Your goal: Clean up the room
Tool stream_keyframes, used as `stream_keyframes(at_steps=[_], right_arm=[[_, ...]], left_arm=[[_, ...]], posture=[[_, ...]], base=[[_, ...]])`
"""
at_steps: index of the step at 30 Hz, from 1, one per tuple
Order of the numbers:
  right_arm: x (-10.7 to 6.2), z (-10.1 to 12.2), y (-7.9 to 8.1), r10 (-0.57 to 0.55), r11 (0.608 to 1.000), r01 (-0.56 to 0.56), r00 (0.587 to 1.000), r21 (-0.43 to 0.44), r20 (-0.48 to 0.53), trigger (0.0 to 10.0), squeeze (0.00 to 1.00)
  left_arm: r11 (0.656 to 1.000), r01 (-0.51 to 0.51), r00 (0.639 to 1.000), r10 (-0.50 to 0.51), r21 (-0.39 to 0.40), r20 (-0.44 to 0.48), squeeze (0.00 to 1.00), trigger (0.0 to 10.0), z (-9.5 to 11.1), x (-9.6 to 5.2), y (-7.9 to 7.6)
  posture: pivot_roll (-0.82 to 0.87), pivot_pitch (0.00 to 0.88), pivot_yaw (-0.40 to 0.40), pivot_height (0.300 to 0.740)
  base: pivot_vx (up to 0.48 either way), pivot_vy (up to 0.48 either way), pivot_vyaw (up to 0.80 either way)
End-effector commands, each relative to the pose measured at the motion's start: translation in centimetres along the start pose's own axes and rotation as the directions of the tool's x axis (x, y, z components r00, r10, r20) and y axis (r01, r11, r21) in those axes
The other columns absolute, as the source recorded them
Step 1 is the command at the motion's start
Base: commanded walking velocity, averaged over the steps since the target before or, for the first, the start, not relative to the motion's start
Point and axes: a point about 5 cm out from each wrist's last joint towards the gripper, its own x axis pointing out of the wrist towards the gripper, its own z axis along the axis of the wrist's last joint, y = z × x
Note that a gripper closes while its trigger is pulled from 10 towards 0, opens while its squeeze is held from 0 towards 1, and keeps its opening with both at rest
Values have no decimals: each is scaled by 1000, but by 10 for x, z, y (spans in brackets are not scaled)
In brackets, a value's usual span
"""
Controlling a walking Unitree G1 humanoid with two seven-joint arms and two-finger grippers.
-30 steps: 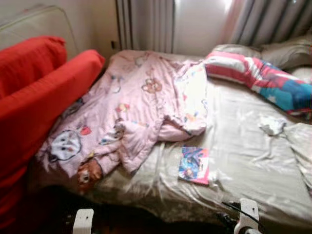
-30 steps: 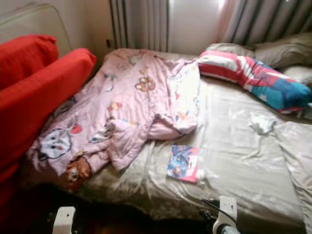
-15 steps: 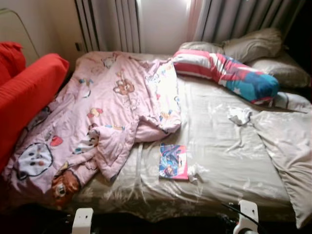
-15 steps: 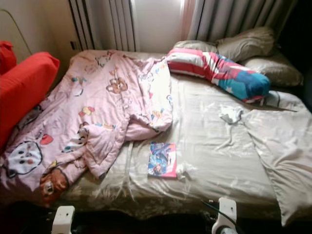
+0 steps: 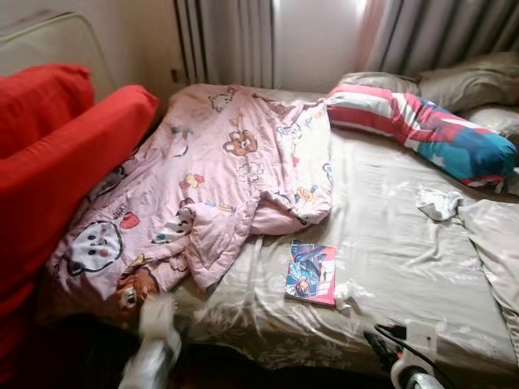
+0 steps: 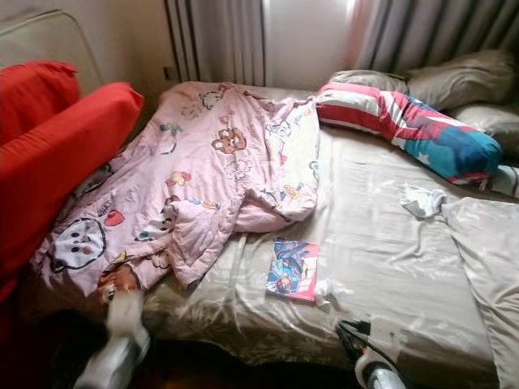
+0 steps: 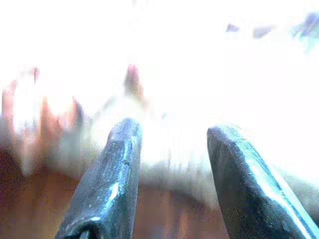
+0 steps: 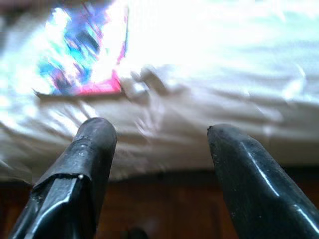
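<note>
No text, label, brand or number can be read. The book (image 5: 310,273) on the bed (image 5: 405,243) has a colourful cover, but any lettering is too small and blurred to make out. The pink quilt (image 5: 219,178) carries cartoon animal prints, no legible words.

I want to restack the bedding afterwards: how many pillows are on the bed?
4: a striped red, white and blue pillow near the head, two beige pillows behind it by the curtains, and another pale one at the far right. More may be hidden.
</note>
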Motion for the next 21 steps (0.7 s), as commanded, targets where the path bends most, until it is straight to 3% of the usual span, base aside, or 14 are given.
stream_keyframes(at_steps=[1, 7, 9, 16, 21], right_arm=[[-3, 0, -7, -16, 1000, 15, 999, 21, 34, 10000, 0], [-4, 1, -7, -15, 999, 13, 998, 35, 59, 10000, 0], [-4, 3, -7, -12, 1000, 13, 998, -17, 65, 10000, 0], [-5, 6, -5, 13, 1000, -14, 993, 15, 120, 10000, 0], [-5, 8, -4, 27, 999, -23, 991, -37, 134, 10000, 0]], left_arm=[[1000, 6, 1000, -6, 22, 1, 0, 10000, -8, -5, 5], [999, 27, 997, -28, 23, 75, 0, 10000, 4, -2, 0], [999, 29, 991, -31, 17, 133, 0, 10000, 14, 0, -4], [1000, 14, 986, -18, 28, 164, 0, 10000, 12, -4, 0], [1000, -4, 981, 3, 6, 193, 0, 10000, 17, -4, 1]], posture=[[-39, 0, -25, 740], [-29, 0, -30, 740], [-28, 0, -30, 740], [-41, 0, -20, 740], [-39, 0, -21, 740]], base=[[0, 0, 0], [0, 0, 0], [0, 0, 0], [0, 0, 0], [0, 0, 0]])
